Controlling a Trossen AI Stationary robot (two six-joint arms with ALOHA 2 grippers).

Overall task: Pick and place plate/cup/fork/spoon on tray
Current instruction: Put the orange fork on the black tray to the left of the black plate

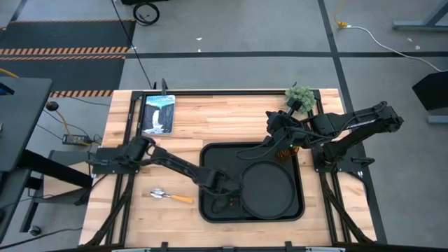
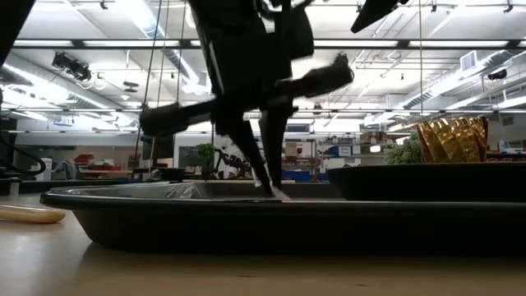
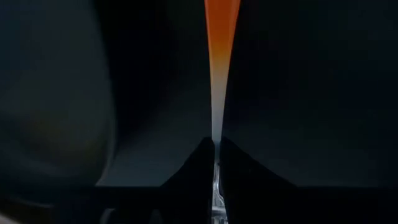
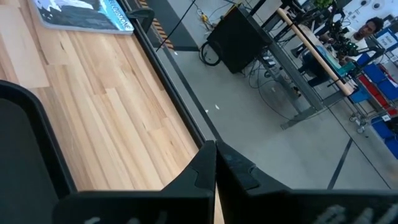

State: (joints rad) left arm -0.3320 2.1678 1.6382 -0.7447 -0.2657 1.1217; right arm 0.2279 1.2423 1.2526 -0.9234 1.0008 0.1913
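Observation:
The black tray (image 1: 210,157) lies mid-table with the round black plate (image 1: 267,190) on its right half. My left gripper (image 1: 228,187) points down over the tray's left half and is shut on the fork (image 3: 221,43), which has an orange handle and a silver stem. The spoon (image 1: 170,197) lies on the table left of the tray. The amber cup (image 2: 452,140) stands at the tray's far right corner, partly under my right arm. My right gripper (image 4: 215,152) is shut and empty above the tray's far edge. My left gripper pinches the fork's silver stem (image 3: 216,134) between its two fingers. The fingers (image 2: 265,168) come from above, slanting down to the tray floor. The orange handle reaches away past the fingertips, over the dark tray floor. Whether the fork is lifted clear, I cannot tell.
A book (image 1: 157,113) lies at the table's far left and a small green plant (image 1: 299,96) stands at the far right. Bare wood shows between the book and the tray.

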